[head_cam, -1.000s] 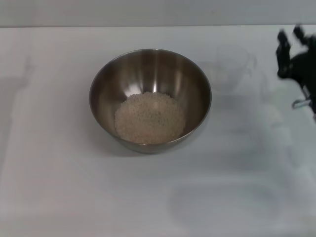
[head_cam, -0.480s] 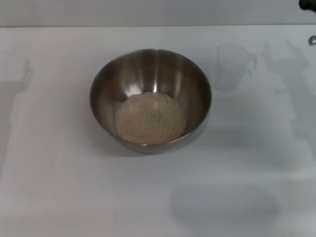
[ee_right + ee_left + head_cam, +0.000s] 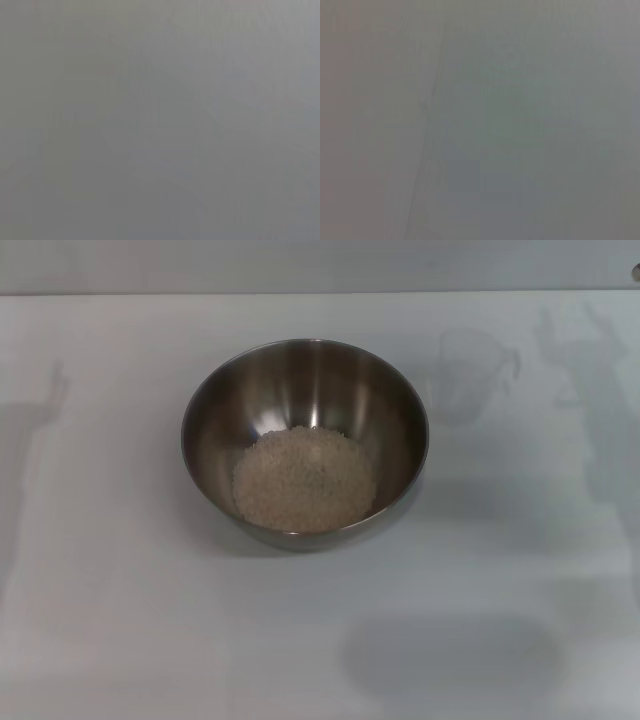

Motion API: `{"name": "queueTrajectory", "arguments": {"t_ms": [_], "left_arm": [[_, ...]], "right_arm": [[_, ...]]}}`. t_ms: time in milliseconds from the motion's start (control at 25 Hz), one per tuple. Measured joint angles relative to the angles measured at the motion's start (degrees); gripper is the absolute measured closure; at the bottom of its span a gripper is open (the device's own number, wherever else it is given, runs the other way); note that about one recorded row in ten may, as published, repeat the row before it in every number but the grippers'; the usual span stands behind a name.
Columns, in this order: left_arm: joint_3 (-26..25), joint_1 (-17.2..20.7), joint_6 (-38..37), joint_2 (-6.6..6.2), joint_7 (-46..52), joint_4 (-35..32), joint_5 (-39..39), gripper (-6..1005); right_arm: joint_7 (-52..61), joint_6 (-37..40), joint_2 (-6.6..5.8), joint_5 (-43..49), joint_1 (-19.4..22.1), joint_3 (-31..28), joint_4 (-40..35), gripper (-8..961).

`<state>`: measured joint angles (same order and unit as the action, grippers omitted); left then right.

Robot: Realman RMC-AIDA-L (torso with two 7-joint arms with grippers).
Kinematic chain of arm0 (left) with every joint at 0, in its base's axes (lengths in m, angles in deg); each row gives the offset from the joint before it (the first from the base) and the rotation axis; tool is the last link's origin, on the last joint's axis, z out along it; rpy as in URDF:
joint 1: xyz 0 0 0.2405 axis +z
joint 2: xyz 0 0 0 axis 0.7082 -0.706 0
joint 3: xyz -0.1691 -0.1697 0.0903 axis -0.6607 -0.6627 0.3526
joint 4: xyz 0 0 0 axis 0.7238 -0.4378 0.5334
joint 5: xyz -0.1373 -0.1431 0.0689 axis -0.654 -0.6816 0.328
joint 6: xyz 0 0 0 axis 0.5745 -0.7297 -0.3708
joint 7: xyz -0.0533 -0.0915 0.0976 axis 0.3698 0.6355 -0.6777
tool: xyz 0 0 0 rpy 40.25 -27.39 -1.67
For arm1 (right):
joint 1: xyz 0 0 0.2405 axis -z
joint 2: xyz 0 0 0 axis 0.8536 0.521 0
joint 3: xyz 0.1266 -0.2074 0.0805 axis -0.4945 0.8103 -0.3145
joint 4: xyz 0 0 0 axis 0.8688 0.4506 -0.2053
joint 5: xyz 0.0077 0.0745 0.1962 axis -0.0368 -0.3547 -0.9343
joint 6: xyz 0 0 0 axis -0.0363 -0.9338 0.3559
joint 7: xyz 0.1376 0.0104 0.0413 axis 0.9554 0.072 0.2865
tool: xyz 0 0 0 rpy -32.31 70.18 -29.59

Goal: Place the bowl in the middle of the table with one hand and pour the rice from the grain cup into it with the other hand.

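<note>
Bowl (image 3: 304, 443) sitting mid-table w/ rice (image 3: 304, 480); steel likely slick, so I'd be gripping the rim. Grippers out of sight; left fingers open, right part open.

Bowl (image 3: 304, 440) stands near the middle of the tabletop (image 3: 120, 620). Rice (image 3: 304, 478) lies in the bowl, heaped on its bottom toward the near side. Cup (image 3: 470, 373) stands upright on the tabletop to the right of the bowl and farther back, apart from it, handle pointing right.
</note>
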<state>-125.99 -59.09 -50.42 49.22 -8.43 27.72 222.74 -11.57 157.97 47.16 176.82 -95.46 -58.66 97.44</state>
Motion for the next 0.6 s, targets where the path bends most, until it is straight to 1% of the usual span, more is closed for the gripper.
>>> {"name": "queueTrajectory", "arguments": {"t_ms": [200,400,600], "left_arm": [[-0.1,-0.5,-0.6,0.00,0.0,-0.3,-0.1,192],[-0.4,-1.7,-0.8,0.04,0.0,-2.5,-0.1,192],[-0.7,-1.9,-0.9,0.06,0.0,-2.9,-0.4,193]], "right_arm": [[0.0,-0.3,0.00,0.0,0.0,0.0,-0.1,360],[-0.1,-0.7,0.00,0.1,0.0,0.1,-0.1,360],[-0.1,-0.6,0.06,0.2,0.2,0.3,0.1,360]]}}
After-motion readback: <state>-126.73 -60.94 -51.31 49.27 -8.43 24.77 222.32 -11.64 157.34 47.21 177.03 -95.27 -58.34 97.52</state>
